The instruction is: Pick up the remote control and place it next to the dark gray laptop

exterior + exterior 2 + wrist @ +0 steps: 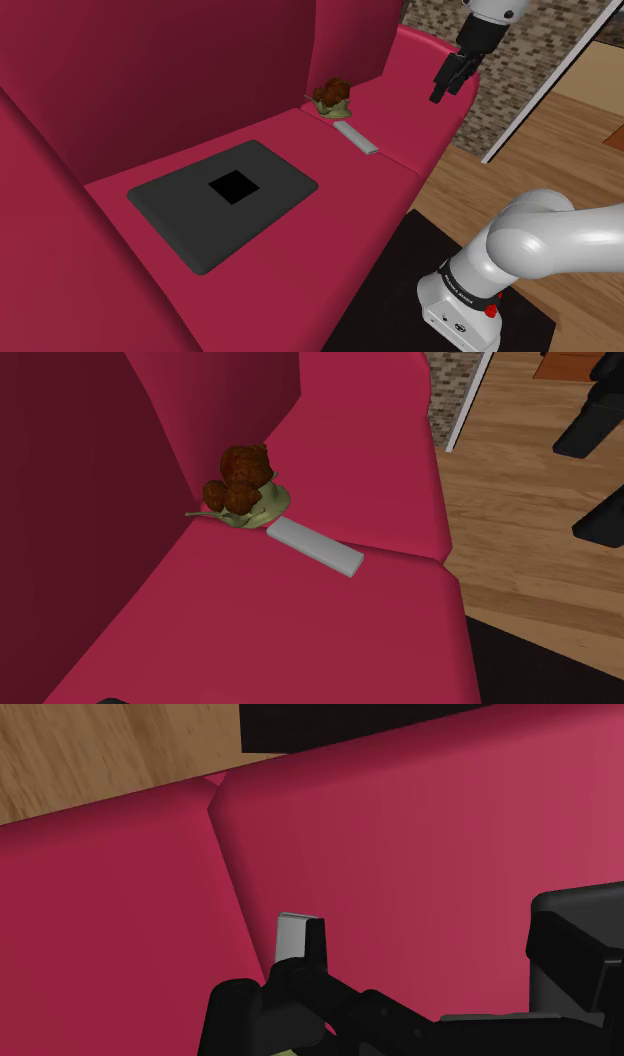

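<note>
A light grey remote control (357, 138) (314, 546) lies flat on the red sofa seat, close to the seam between the two seat cushions. The dark gray laptop (180, 205) lies closed on the same seat, further toward the shoulder view's left, with a black square in the middle of its lid. My black gripper (441, 95) hangs in the air above the armrest, up and to the right of the remote in the shoulder view. In the wrist view the gripper (440, 919) is open with nothing between its fingers, and one end of the remote (290, 936) peeks out beside one finger.
A brown stuffed bundle on a green base (334, 97) (242, 482) sits against the backrest at the seam between the seat cushions, just behind the remote. Another red seat cushion lies beside the remote. Past it are a wooden floor (540, 150) and a dark rug (400, 290).
</note>
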Controlling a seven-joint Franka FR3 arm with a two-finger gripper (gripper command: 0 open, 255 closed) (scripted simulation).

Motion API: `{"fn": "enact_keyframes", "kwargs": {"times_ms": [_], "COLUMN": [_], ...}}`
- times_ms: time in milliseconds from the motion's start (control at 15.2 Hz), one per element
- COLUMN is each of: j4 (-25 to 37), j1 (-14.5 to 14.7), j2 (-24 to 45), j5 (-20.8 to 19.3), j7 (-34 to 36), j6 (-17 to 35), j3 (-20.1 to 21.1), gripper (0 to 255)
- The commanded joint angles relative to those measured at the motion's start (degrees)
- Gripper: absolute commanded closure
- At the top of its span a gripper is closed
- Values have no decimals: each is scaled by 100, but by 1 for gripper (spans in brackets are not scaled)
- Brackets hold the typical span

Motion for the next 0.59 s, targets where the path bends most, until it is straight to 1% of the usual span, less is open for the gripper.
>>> {"fn": "enact_keyframes", "kwargs": {"times_ms": [0,264,528], "j4": [0,-168,-209], "j1": [0,-12,-15], "j2": [0,566,1236], "j5": [0,-75,-112], "j7": [0,-148,-306], "j6": [0,719,1413], "j3": [0,-224,-442], "gripper": [0,0,0]}}
